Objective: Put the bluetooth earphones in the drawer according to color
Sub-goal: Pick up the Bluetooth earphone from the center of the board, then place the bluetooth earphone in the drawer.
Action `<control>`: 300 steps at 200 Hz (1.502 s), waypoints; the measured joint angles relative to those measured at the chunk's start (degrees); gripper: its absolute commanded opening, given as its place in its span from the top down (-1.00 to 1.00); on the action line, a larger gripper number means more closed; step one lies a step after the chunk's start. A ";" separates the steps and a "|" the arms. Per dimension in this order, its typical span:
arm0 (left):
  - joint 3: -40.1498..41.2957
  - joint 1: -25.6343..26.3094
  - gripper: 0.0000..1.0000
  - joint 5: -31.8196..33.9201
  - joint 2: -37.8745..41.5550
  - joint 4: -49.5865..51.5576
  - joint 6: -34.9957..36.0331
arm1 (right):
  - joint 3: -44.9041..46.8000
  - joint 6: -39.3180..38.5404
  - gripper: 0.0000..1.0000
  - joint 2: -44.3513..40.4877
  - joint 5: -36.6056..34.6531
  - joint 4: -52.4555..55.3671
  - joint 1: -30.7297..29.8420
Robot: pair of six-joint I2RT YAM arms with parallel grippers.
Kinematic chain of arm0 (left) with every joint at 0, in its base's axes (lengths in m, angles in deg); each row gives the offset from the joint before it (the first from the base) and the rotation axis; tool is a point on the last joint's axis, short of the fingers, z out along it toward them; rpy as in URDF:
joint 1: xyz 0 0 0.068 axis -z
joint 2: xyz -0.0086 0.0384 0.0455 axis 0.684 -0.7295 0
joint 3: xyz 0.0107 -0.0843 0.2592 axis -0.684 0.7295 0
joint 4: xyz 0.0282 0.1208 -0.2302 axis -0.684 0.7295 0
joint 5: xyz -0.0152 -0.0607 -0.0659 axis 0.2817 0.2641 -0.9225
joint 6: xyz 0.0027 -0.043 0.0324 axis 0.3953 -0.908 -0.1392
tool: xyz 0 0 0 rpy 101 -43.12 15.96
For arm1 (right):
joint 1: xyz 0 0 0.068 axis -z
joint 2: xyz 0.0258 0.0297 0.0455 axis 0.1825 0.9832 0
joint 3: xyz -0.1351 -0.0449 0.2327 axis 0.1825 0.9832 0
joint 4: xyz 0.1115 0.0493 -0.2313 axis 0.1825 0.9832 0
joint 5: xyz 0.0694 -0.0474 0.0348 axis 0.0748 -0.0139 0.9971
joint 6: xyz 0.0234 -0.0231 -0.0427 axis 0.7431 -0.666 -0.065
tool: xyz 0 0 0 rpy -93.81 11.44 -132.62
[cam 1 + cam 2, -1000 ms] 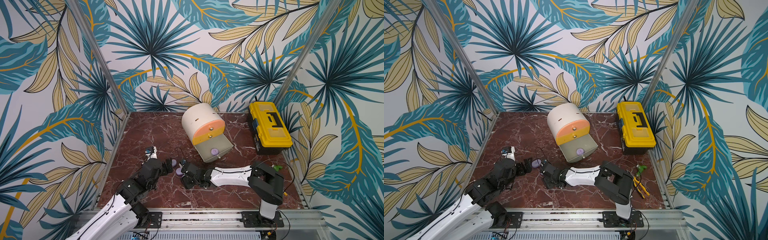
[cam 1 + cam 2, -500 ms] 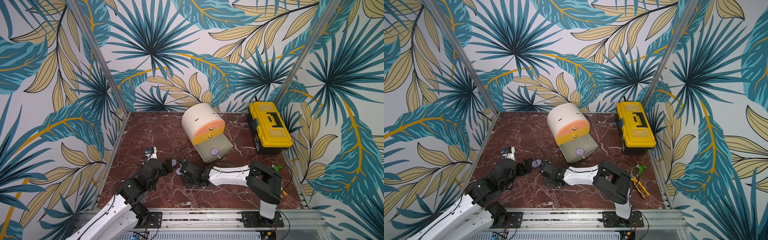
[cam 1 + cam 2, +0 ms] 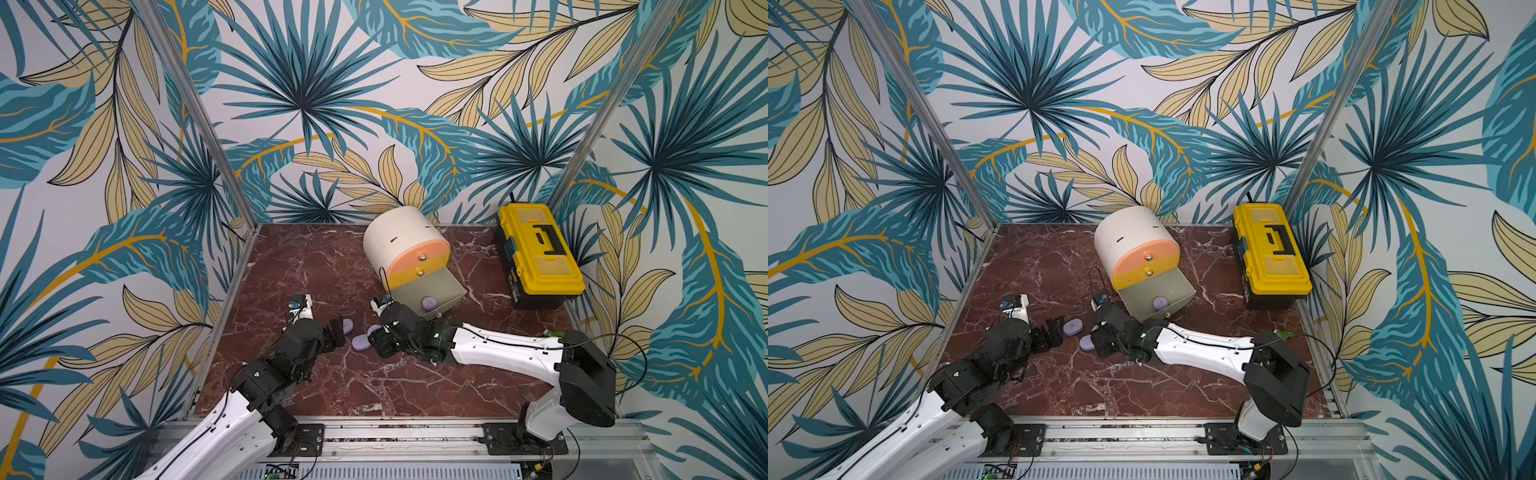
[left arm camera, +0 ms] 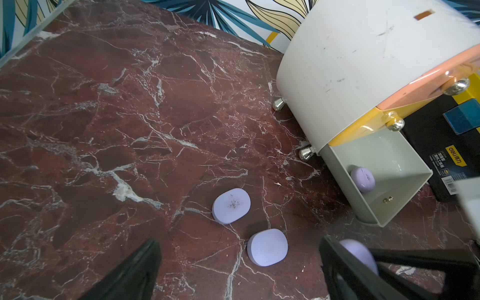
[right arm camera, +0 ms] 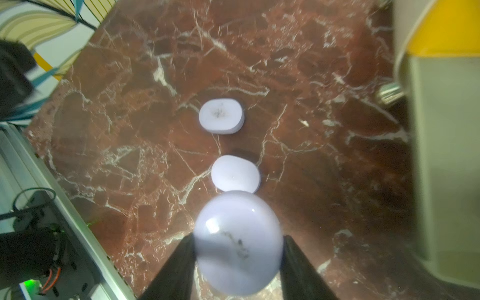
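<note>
Currently the right end effector (image 5: 237, 259) is clamped on the held lilac case (image 5: 233, 228), with one black finger pressed against each side of its rounded shell. Dark scuffs mark the face turned to the wrist camera. In a top view this end effector sits low over the counter (image 3: 316, 270), just in front of the pulled-out drawer, and only a sliver of what it grips shows past it.

Just beyond lies the plain lilac case (image 5: 235, 174), flat on the counter. Its near edge is covered by the gripped one in the right wrist view. Past that, and apart from it, lies the smudged lilac case (image 5: 221, 116), also flat, with a dark speckled patch on top. The three fall roughly in a line.

The left end effector (image 4: 239, 278) faces them from the other side, its fingers (image 4: 130, 272) spread wide with nothing between them. In both top views the speckled one sits just beside its fingertips.

Farther out, the cream round-topped cabinet (image 3: 399, 232) stands toward the back of the counter, turned at an angle. Its peach drawer (image 3: 432, 254) and yellow drawer (image 3: 405, 278) are closed. The grey-beige drawer (image 3: 451, 286) at the bottom is pulled out, and the stored lilac case (image 3: 428, 302) lies inside, near its front wall. A yellow-and-black toolbox (image 3: 540, 257), lid closed, sits at the back right of the counter, well apart from everything else.
</note>
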 measured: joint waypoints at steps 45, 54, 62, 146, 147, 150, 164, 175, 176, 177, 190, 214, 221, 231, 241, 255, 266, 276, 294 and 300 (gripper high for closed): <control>0.57 0.00 -1.00 -0.02 0.33 0.00 -0.44 | 0.52 -1.22 0.09 -4.39 1.03 1.92 7.98; 0.63 0.00 -1.00 -0.02 0.39 0.02 -0.46 | 0.66 -1.64 0.09 -4.87 1.22 2.27 9.70; 0.70 0.00 -1.00 -0.02 0.42 0.02 -0.46 | 0.74 -2.05 0.09 -5.03 1.33 2.56 11.76; 1.36 0.00 -1.00 -0.26 -0.37 -0.87 -0.83 | -1.75 -5.75 0.08 2.73 -1.09 4.63 24.22; 1.36 0.00 -1.00 -0.28 -0.39 -0.87 -0.85 | -1.79 -5.79 0.08 2.84 -1.20 4.66 24.26; 1.36 0.00 -1.00 -0.31 -0.46 -0.87 -0.85 | -2.12 -6.05 0.08 3.39 -1.44 4.79 24.46; 1.36 0.00 -1.00 -0.48 -0.74 -0.90 -0.85 | -3.37 -6.75 0.08 5.35 -2.73 5.44 25.27; 1.36 0.00 -1.00 -0.59 -0.85 -0.90 -0.87 | -4.33 -7.37 0.08 6.64 -3.74 5.68 25.86; 1.36 0.00 -1.00 -0.59 -0.85 -0.90 -0.87 | -4.39 -7.41 0.08 6.73 -3.82 5.70 25.88; 1.38 0.00 -1.00 -0.61 -0.85 -0.90 -0.87 | -4.52 -7.52 0.08 6.88 -3.96 5.70 25.94; 1.42 0.00 -1.00 -0.68 -0.83 -0.92 -0.87 | -5.86 -8.11 0.08 8.24 -5.16 5.81 26.62; 1.44 0.00 -1.00 -0.68 -0.83 -0.92 -0.94 | -7.43 -8.83 0.06 10.05 -6.56 6.21 27.96; 1.44 0.00 -1.00 -0.68 -0.83 -0.90 -1.01 | -7.93 -8.92 0.06 10.56 -6.84 6.47 28.46; 1.55 0.00 -1.00 -0.68 -0.83 -0.98 -1.09 | -8.79 -9.07 0.05 11.45 -7.21 6.75 29.20; 1.64 0.00 -1.00 -0.70 -0.83 -1.05 -1.27 | -9.73 -9.11 0.04 12.41 -7.52 7.02 29.83; 1.81 0.00 -1.00 -0.70 -0.83 -1.14 -1.38 | -10.91 -9.22 0.01 13.99 -7.91 6.97 30.62; 1.92 0.00 -1.00 -0.72 -0.83 -1.14 -1.51 | -11.47 -9.29 -0.01 15.04 -8.02 6.99 30.99; 2.01 0.00 -1.00 -0.72 -0.79 -1.14 -1.53 | -11.82 -9.29 -0.07 15.98 -8.11 6.99 31.15; 2.08 0.00 -1.00 -0.72 -0.72 -1.14 -1.55 | -12.02 -9.27 -0.16 17.18 -8.28 6.99 31.17; 2.08 0.00 -1.00 -0.70 -0.68 -1.14 -1.57 | -12.04 -9.29 -0.20 17.31 -8.31 6.97 31.17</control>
